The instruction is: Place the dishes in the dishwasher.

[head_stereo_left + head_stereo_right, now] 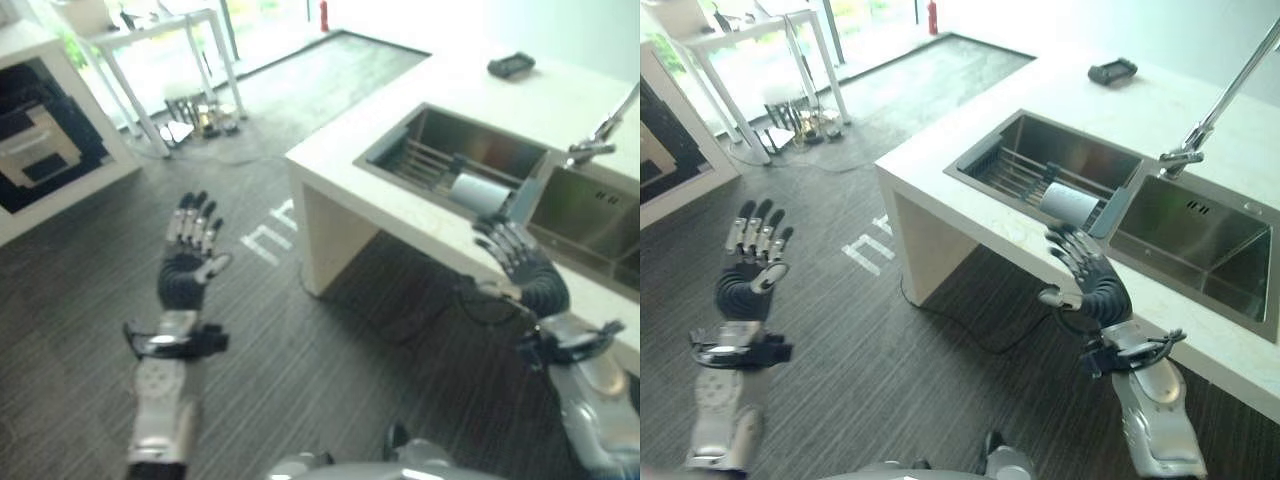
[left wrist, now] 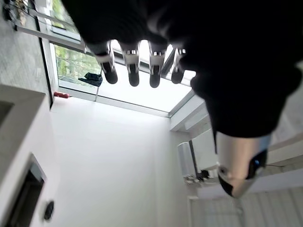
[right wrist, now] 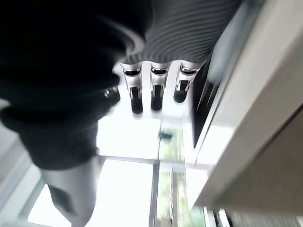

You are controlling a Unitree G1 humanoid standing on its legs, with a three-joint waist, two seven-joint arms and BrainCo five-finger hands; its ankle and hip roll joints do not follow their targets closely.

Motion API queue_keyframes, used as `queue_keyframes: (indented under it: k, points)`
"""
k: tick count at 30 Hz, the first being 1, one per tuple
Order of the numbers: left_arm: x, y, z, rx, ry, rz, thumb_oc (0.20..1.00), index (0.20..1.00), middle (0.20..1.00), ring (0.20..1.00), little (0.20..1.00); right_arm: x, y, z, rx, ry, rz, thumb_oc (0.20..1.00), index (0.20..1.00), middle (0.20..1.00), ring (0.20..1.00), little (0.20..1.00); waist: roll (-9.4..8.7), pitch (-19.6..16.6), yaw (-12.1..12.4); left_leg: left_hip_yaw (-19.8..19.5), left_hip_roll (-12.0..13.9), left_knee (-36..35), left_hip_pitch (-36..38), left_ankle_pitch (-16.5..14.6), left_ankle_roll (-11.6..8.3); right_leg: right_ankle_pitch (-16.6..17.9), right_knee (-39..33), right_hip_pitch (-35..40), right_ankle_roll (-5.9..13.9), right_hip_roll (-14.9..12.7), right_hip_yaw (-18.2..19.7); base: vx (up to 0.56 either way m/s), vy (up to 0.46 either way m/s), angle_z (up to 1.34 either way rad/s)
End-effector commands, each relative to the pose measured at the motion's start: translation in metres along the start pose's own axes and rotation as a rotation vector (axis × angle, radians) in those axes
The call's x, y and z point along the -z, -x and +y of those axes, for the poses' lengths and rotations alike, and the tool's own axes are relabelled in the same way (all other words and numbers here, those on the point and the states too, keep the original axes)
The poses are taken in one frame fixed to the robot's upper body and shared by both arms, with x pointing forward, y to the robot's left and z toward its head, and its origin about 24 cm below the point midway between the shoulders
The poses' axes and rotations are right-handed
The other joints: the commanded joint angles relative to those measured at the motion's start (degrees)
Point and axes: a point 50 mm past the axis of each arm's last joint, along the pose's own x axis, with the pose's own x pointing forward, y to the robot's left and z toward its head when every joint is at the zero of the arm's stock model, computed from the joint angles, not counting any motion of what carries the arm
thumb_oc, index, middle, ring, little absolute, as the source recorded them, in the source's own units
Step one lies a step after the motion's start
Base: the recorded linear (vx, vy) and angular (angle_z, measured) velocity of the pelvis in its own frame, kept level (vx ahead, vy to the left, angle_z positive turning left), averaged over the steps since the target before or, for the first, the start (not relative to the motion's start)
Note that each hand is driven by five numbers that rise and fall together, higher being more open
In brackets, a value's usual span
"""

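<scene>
A white cup point(image 1: 478, 192) lies on its side in the left basin of the counter's steel sink, against a wire rack point(image 1: 428, 160). My right hand point(image 1: 520, 255) is raised in front of the counter's near edge, just short of the cup, fingers straight and spread, holding nothing. Its straight fingers point(image 3: 151, 90) also show in the right wrist view beside the counter edge. My left hand point(image 1: 190, 250) is held up over the dark floor well left of the counter, open and empty, fingers point(image 2: 132, 71) straight.
The white counter point(image 1: 340, 150) juts out with its corner towards me; a faucet point(image 1: 600, 135) stands by the second basin point(image 1: 590, 215), and a small black object point(image 1: 511, 65) lies at the back. A white table point(image 1: 160, 40) and a black-and-white cabinet point(image 1: 40, 140) stand far left.
</scene>
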Motion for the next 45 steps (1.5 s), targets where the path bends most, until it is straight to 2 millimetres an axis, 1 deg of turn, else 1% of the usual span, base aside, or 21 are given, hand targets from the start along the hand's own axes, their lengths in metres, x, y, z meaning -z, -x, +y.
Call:
queue_keyframes:
  k: [1,2,3,4,6,7,9,10,11,13,14,17,18,21,22,23,26,28,29,31,45]
  points:
    - [-0.014,-0.023,0.004,0.051,-0.047,-0.141,1.0,1.0,1.0,1.0,1.0,-0.031,-0.018,0.005,0.006,-0.004,-0.209,1.0,1.0,1.0,1.0,1.0,-1.32,0.36,-2.4,-4.06,1.72,9.31,-2.41,6.56,-4.17,8.44,-15.76,7.61,3.75,0.59,1.27,0.11,-0.205,-0.31]
    - [-0.015,-0.023,0.002,0.054,-0.043,-0.16,1.0,1.0,1.0,1.0,1.0,-0.031,-0.019,0.005,0.007,-0.003,-0.21,1.0,1.0,1.0,1.0,1.0,-1.42,0.98,-2.66,-4.64,2.16,17.09,-5.27,7.94,-5.11,7.82,-15.4,8.06,2.7,0.61,2.3,0.11,-0.167,-0.44]
    - [-0.016,-0.023,0.001,0.055,-0.044,-0.165,1.0,1.0,1.0,1.0,1.0,-0.032,-0.02,0.006,0.0,0.001,-0.209,1.0,1.0,1.0,1.0,1.0,-1.51,1.34,-2.76,-5.27,2.24,20.71,-6.96,8.1,-5.15,7.52,-15.14,8.18,2.25,0.54,3.13,0.13,-0.126,-0.63]
    - [-0.016,-0.022,0.001,0.051,-0.045,-0.165,1.0,1.0,1.0,1.0,1.0,-0.032,-0.019,0.006,-0.006,0.006,-0.206,1.0,1.0,1.0,1.0,1.0,-1.52,1.68,-2.73,-6.16,2.48,22.07,-8.41,8.18,-4.97,7.44,-14.9,8.34,2.17,0.59,3.87,0.15,-0.053,-0.79]
    - [-0.018,-0.024,0.001,0.044,-0.039,-0.168,1.0,1.0,1.0,1.0,1.0,-0.031,-0.021,0.008,-0.011,0.015,-0.201,1.0,1.0,1.0,1.0,1.0,-1.59,2.28,-2.36,-7.04,2.62,19.95,-9.5,7.07,-3.91,7.46,-15.32,9.06,2.69,0.7,5.99,0.16,0.014,-0.75]
    - [-0.019,-0.023,0.003,0.048,-0.041,-0.166,1.0,1.0,1.0,1.0,1.0,-0.032,-0.022,0.006,-0.006,0.012,-0.199,1.0,1.0,1.0,1.0,1.0,-1.45,2.21,-2.2,-8.11,2.72,16.37,-8.9,6.69,-3.61,7.56,-15.98,9.36,3.2,1.0,7.34,0.22,0.115,-0.54]
    - [-0.022,-0.019,0.007,0.046,-0.067,-0.161,1.0,1.0,1.0,1.0,1.0,-0.032,-0.021,0.004,-0.012,0.01,-0.194,1.0,1.0,1.0,1.0,1.0,-0.11,1.63,-1.72,-11.85,3.06,2.01,-5.99,7.7,-4.06,7.22,-17.44,10.1,4.51,2.54,11.07,0.31,0.192,-0.83]
    - [-0.023,-0.015,0.01,0.036,-0.078,-0.156,1.0,1.0,1.0,1.0,1.0,-0.033,-0.017,0.003,-0.026,0.008,-0.191,1.0,1.0,1.0,1.0,1.0,0.58,1.4,-1.21,-14.69,3.22,-5.11,-4.6,9.4,-4.65,6.62,-18.26,11.13,4.93,3.33,13.34,0.29,0.208,-1.01]
    - [-0.025,-0.012,0.013,0.026,-0.088,-0.158,1.0,1.0,1.0,1.0,1.0,-0.033,-0.014,0.003,-0.036,0.009,-0.189,1.0,1.0,1.0,1.0,1.0,1.2,1.29,-0.65,-17.08,3.78,-9.02,-5.04,12.53,-5.54,6.54,-18.76,11.68,4.97,4.02,14.86,0.28,0.208,-0.94]
    - [-0.026,-0.008,0.016,0.017,-0.097,-0.145,1.0,1.0,1.0,1.0,1.0,-0.036,-0.011,0.003,-0.052,0.021,-0.177,1.0,1.0,1.0,1.0,1.0,1.85,1.42,0.34,-20.09,4.89,-11.08,-8.15,16.07,-6.99,5.17,-20.12,14.29,5.05,4.43,17.27,0.27,0.264,-1.12]
    - [-0.026,-0.008,0.016,0.026,-0.095,-0.143,1.0,1.0,1.0,1.0,1.0,-0.038,-0.012,0.002,-0.051,0.033,-0.175,1.0,1.0,1.0,1.0,1.0,1.95,1.7,0.75,-20.13,5.84,-11.08,-9.95,17.18,-7.46,4.77,-20.86,15.49,5.03,4.21,17.71,0.25,0.302,-1.1]
    - [-0.022,-0.015,0.013,0.059,-0.102,-0.129,1.0,1.0,1.0,1.0,1.0,-0.043,-0.017,-0.002,-0.049,0.054,-0.185,1.0,1.0,1.0,1.0,1.0,2.08,1.98,0.18,-15.68,8.06,-11.08,-9.33,16.42,-7.36,5.12,-21.81,16.5,6.31,1.11,14.84,0.15,0.409,-0.88]
    - [-0.021,-0.018,0.013,0.074,-0.117,-0.112,1.0,1.0,1.0,1.0,1.0,-0.043,-0.014,-0.006,-0.028,0.044,-0.182,1.0,1.0,1.0,1.0,1.0,2.0,1.54,-0.49,-14.58,7.62,-11.08,-7.63,14.75,-6.98,4.73,-21.13,17.02,7.52,-0.42,13.68,0.15,0.41,-0.56]
    - [-0.024,-0.024,0.012,0.137,-0.119,-0.113,1.0,1.0,1.0,1.0,1.0,-0.043,-0.005,-0.008,0.004,0.019,-0.182,1.0,1.0,1.0,1.0,1.0,1.63,0.86,-0.8,-14.13,6.22,-11.08,-6.05,13.54,-5.67,4.12,-17.98,16.25,9.23,-2.48,13.03,0.12,0.294,-0.69]
    - [-0.026,-0.025,0.012,0.157,-0.128,-0.12,1.0,1.0,1.0,1.0,1.0,-0.043,-0.002,-0.008,0.016,0.031,-0.181,1.0,1.0,1.0,1.0,1.0,1.38,0.7,-0.81,-14.11,5.5,-11.04,-5.84,13.29,-4.95,3.82,-16.13,15.48,9.68,-3.33,13.19,0.17,0.454,-0.18]
    - [-0.028,-0.029,0.011,0.184,-0.124,-0.123,1.0,1.0,1.0,1.0,1.0,-0.041,-0.001,-0.009,0.042,0.063,-0.179,1.0,1.0,1.0,1.0,1.0,0.99,0.35,-0.45,-14.44,3.89,-10.85,-5.65,12.67,-3.32,3.38,-13.42,14.72,10.01,-4.28,13.2,0.16,0.482,0.16]
    - [-0.03,-0.036,0.007,0.204,-0.139,-0.14,1.0,1.0,1.0,1.0,1.0,-0.039,-0.009,-0.006,0.05,0.045,-0.192,1.0,1.0,1.0,1.0,1.0,0.62,-0.05,-0.01,-15.27,1.25,-10.83,-5.5,12.07,-0.94,4.49,-7.48,12.6,9.82,-3.74,14.37,0.09,0.345,0.24]
    - [-0.032,-0.037,0.006,0.21,-0.137,-0.152,1.0,1.0,1.0,1.0,1.0,-0.037,-0.011,-0.002,0.039,0.045,-0.189,1.0,1.0,1.0,1.0,1.0,0.71,-0.07,0.32,-14.85,0.15,-10.9,-5.13,11.8,0.05,5.4,-1.29,9.82,9.42,-2.64,13.21,0.06,0.234,-0.04]
    - [-0.034,-0.035,0.005,0.203,-0.151,-0.163,1.0,1.0,1.0,1.0,1.0,-0.035,-0.012,0.001,0.021,0.041,-0.185,1.0,1.0,1.0,1.0,1.0,0.8,0.09,0.76,-14.16,-0.08,-11.08,-4.63,11.45,0.19,5.78,1.12,8.1,9.03,-2.53,11.1,0.04,0.144,-0.23]
    - [-0.039,-0.037,0.001,0.206,-0.223,-0.203,1.0,1.0,1.0,1.0,1.0,-0.035,-0.015,0.004,-0.013,0.029,-0.181,1.0,1.0,1.0,1.0,1.0,0.38,0.31,1.05,-12.27,0.0,-11.08,-3.98,10.89,-0.32,5.05,-3.14,6.98,8.25,-2.38,7.62,0.05,0.062,-0.43]
    - [-0.039,-0.037,0.001,0.206,-0.224,-0.204,1.0,1.0,1.0,1.0,1.0,-0.035,-0.015,0.004,-0.013,0.029,-0.181,1.0,1.0,1.0,1.0,1.0,0.47,0.37,1.02,-12.34,0.12,-11.08,-3.92,10.86,-0.38,5.25,-3.61,7.29,8.19,-2.21,7.49,0.0,-0.001,-0.11]
